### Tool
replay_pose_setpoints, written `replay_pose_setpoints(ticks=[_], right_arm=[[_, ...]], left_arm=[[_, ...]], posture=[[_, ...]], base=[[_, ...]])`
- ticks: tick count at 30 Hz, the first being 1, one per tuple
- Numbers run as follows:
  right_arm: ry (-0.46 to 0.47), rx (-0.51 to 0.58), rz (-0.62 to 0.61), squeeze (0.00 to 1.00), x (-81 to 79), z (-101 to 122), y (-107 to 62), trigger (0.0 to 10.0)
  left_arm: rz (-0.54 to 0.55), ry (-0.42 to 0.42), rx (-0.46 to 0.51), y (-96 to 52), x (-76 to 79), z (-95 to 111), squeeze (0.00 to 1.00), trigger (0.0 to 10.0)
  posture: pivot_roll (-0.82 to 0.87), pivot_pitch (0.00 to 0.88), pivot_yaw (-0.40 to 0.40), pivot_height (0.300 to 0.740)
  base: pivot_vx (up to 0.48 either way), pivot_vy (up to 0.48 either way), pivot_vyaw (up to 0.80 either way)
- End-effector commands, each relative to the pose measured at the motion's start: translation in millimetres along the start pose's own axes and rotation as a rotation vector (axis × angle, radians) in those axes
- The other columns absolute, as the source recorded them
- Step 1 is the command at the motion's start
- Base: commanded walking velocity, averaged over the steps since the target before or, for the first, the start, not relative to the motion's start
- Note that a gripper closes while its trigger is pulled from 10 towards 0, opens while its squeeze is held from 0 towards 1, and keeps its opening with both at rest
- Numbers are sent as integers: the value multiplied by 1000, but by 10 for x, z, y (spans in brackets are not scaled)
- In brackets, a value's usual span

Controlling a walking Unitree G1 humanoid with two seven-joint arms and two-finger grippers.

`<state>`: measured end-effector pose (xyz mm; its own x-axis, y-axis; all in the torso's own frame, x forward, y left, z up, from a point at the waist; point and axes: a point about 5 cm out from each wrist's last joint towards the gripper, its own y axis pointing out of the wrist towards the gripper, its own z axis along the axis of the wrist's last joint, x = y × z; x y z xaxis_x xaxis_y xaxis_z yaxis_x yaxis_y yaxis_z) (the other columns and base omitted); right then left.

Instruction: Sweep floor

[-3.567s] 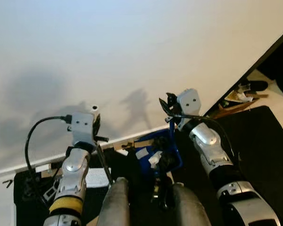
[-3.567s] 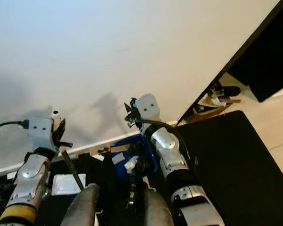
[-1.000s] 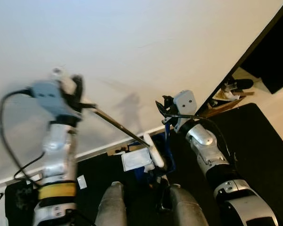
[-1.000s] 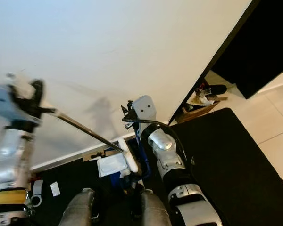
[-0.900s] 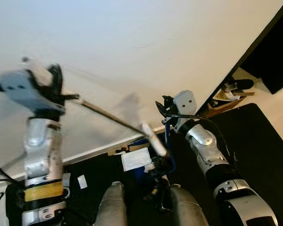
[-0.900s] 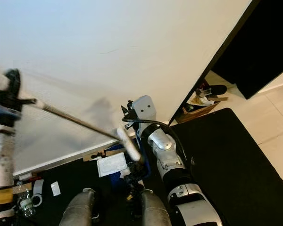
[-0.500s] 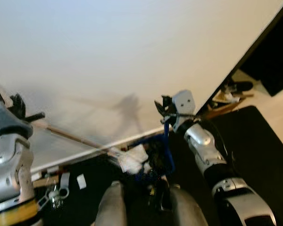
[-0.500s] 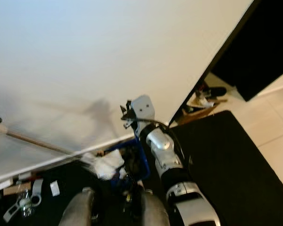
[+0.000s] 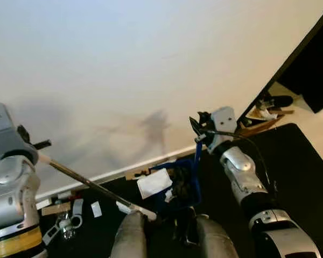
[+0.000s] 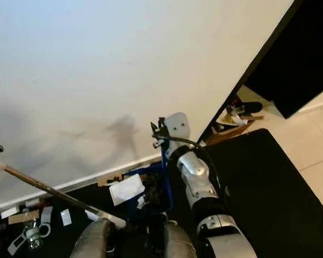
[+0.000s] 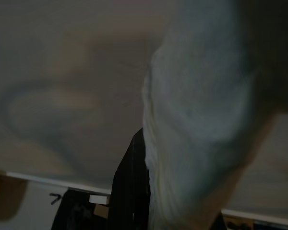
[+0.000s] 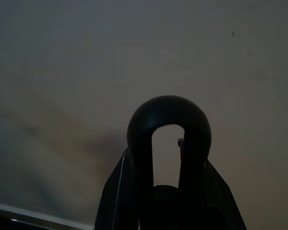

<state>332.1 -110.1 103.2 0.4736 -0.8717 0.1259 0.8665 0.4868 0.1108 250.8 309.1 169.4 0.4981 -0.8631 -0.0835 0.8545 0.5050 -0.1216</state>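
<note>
My left gripper [image 9: 36, 152] is raised at the left, shut on the thin broom handle [image 9: 86, 183]. The stick slants down to its pale head [image 9: 135, 208] on the black mat [image 9: 290, 177] by my knees. My right gripper [image 9: 199, 131] is shut on the top of the blue dustpan's upright handle [image 9: 196, 156]; the right wrist view shows that handle's black loop [image 12: 169, 120] between the fingers. The blue dustpan [image 9: 187, 185] stands against the baseboard with a white sheet of paper [image 9: 154, 183] at its mouth. A blurred pale shape [image 11: 197, 120] sits close in the left wrist view.
Scraps of paper, tape and a small bottle [image 9: 67, 221] lie on the mat at the left, near the baseboard [image 9: 102, 174]. The white wall [image 9: 151, 64] is close ahead. A dark opening with shoes and clutter [image 9: 269, 110] is at the right, beside pale tiles [image 10: 320, 177].
My left arm has risen a little and moved out to the left with the broom; its head now rests by my knees. The right gripper still holds the dustpan handle.
</note>
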Motion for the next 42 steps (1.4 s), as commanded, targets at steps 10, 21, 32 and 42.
replay_pose_setpoints(ticks=[10, 21, 32, 42], right_arm=[[66, 113, 110, 0, 10, 249, -48, 10000], [171, 175, 137, 0, 39, 459, -62, 10000], [378, 235, 140, 0, -25, 686, 130, 10000], [410, 258, 90, 0, 48, 741, 142, 10000]], left_arm=[[204, 168, 141, 198, -379, 382, 0, 10000], [448, 256, 260, 212, -892, 726, 0, 10000], [298, -39, 2, 173, -719, 86, 0, 10000], [-2, -72, -35, 63, -200, -144, 0, 10000]], posture=[[204, 99, 45, 740], [194, 84, 40, 740], [209, 69, 5, 740], [208, 70, 6, 740]], base=[[0, 0, 0], [0, 0, 0], [0, 0, 0], [0, 0, 0]])
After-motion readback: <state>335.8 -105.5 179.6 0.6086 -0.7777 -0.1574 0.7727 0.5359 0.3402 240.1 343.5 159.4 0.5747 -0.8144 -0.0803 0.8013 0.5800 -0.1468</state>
